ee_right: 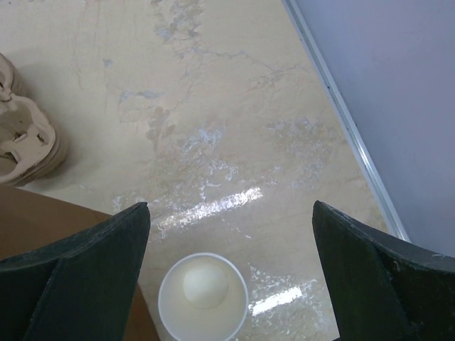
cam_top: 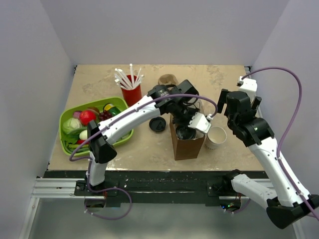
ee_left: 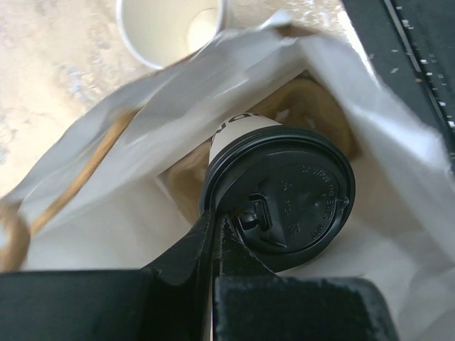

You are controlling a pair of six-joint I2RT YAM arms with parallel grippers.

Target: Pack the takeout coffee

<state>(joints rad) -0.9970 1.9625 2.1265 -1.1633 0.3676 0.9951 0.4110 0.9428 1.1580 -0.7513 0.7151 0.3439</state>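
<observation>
Left pincer reaches down into the open mouth of the brown paper bag, which stands upright near the middle of the overhead view. Its jaws are almost together, and the rim of the black lid runs in between them, so it grips the takeout coffee by the edge of the lid. The cup sits inside the bag, tilted. Its lid fills the centre of the left wrist view, and a sliver of its white wall shows above the lid. The bag's pale inner walls surround it on all sides.

The right pincer is spread wide and grips nothing. It hangs over the counter to the right of the bag. In the right wrist view a lidless cup stands upright at the bottom edge, between the two dark fingers and clear of both. In the overhead view this cup is just beside the bag's right wall.

A loose lid lies flat on the counter just left of the bag. A cardboard cup carrier sits behind the bag. A red cup filled with white straws stands in the upper left, and a green basket of produce fills the left side.
</observation>
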